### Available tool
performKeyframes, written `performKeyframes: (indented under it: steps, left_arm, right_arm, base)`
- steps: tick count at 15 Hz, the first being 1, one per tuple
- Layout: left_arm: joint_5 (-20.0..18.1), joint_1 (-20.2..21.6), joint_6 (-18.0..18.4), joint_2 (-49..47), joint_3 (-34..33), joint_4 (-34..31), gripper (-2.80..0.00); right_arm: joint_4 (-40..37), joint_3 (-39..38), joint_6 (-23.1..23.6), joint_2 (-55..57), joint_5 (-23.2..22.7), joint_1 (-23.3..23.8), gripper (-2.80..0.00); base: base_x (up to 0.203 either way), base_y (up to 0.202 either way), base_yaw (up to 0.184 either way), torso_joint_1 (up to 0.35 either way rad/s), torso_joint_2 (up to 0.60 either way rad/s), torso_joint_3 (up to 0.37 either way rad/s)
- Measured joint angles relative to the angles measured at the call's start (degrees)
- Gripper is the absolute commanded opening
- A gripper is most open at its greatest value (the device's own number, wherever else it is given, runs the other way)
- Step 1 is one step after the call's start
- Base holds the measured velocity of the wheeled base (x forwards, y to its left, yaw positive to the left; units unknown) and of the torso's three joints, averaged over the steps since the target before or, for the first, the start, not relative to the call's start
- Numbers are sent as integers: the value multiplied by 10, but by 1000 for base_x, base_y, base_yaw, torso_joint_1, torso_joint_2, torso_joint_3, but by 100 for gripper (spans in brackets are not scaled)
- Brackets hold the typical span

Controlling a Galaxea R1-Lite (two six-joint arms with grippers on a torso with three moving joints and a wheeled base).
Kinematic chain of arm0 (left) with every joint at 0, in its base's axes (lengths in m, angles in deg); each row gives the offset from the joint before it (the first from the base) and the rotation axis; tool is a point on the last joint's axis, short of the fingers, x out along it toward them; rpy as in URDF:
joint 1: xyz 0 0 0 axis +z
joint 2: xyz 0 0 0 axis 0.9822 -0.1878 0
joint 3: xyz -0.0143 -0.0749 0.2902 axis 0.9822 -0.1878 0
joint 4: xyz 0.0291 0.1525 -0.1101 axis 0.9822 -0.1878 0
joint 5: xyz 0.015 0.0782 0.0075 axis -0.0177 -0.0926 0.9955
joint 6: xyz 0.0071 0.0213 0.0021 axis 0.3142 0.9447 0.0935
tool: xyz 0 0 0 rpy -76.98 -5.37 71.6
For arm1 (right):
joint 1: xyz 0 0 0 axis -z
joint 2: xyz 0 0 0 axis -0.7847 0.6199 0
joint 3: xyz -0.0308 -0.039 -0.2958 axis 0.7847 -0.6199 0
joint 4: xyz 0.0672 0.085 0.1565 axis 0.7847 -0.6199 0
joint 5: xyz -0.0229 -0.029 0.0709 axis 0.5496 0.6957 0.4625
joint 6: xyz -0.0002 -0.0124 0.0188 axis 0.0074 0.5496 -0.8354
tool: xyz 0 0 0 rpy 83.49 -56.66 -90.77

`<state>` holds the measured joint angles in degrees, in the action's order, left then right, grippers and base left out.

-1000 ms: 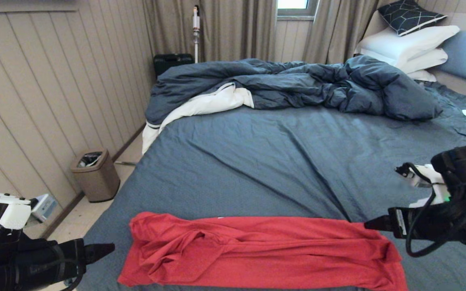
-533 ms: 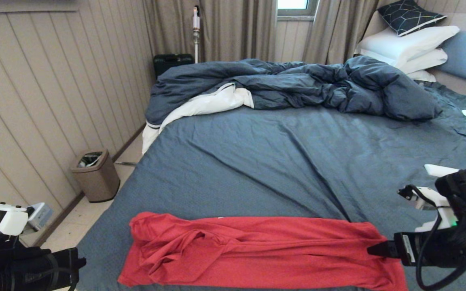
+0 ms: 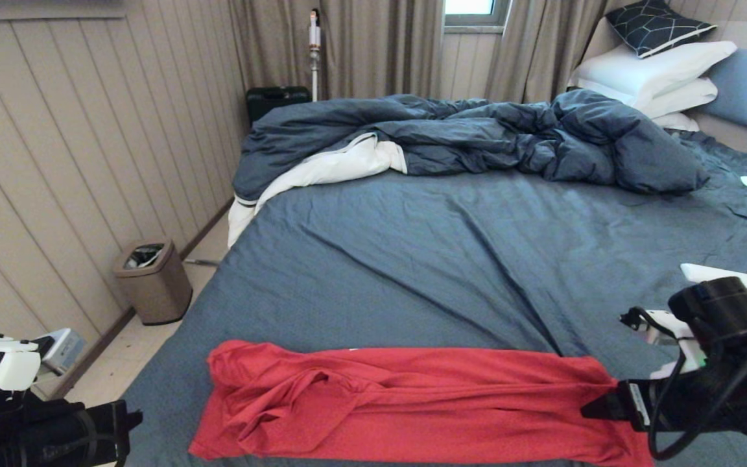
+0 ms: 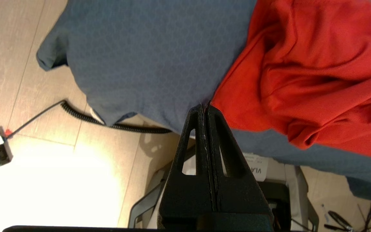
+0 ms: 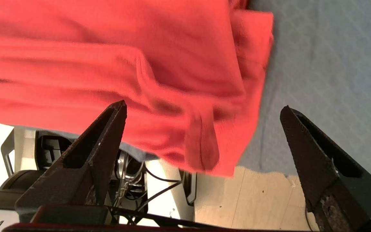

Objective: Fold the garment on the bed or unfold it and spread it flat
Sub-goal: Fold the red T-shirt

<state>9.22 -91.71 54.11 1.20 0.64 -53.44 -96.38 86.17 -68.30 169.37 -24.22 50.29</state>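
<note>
garment [image 3: 412,405] on bed [image 3: 412,259] near edge — duvet [image 3: 477,136] behind

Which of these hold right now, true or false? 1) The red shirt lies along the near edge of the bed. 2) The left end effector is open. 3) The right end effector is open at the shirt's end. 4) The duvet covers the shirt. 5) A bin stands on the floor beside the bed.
1) True: the red shirt lies in a long band along the near edge of the bed.
2) False: the left end effector is shut, empty, beside the shirt's corner.
3) True: the right end effector is open at the shirt's end.
4) False: the duvet is bunched at the far side, apart from the shirt.
5) True: the bin is on the floor.
</note>
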Motion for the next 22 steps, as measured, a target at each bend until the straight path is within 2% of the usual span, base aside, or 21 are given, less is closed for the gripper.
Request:
performKeyframes:
  steps: [7,11,12,22]
  left_arm:
    - [-5,0,-2,-2,-2,1,-280]
    - [-8,-1,-4,-5,-3,1,-280]
    - [-11,-2,-4,-5,-3,1,-280]
    - [-14,-12,-5,-8,-10,1,-280]
  right_arm:
    - [12,36,-6,69,11,-46,0]
    - [36,41,-7,113,20,-50,0]
    - [36,41,-7,119,24,-51,-280]
    - [31,49,-4,106,30,-45,-280]
  base:
    - [0,0,0,0,0,0]
    - [0,0,0,0,0,0]
    - [0,0,0,0,0,0]
    - [0,0,0,0,0,0]
